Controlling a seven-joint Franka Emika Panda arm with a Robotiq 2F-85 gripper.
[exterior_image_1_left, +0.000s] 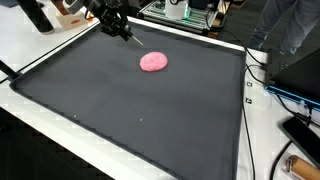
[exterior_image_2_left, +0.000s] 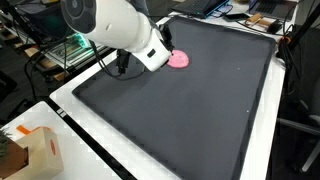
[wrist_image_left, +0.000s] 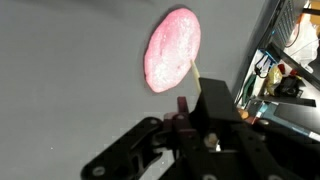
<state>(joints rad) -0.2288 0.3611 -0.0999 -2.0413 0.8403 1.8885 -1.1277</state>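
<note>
In the wrist view the gripper (wrist_image_left: 203, 102) stands narrow, its jaws closed on a pale stick (wrist_image_left: 205, 88) that juts forward toward the pink lump (wrist_image_left: 172, 48). The stick's tip is in the air, short of the lump. In both exterior views the gripper (exterior_image_1_left: 121, 28) (exterior_image_2_left: 122, 65) hangs low just beside the lump (exterior_image_1_left: 153, 62) (exterior_image_2_left: 178, 59). The lump lies flat, with the black mat (exterior_image_1_left: 120, 115) spreading wide around it. Well beyond the lump sit cables and bench gear (exterior_image_1_left: 190, 12). The step in hand looks like bringing the stick's tip onto the lump. As I judge it, the next move calls for a small, slow advance with the stick kept low and the grip firm, so the tip meets the soft mass rather than skidding past it.
</note>
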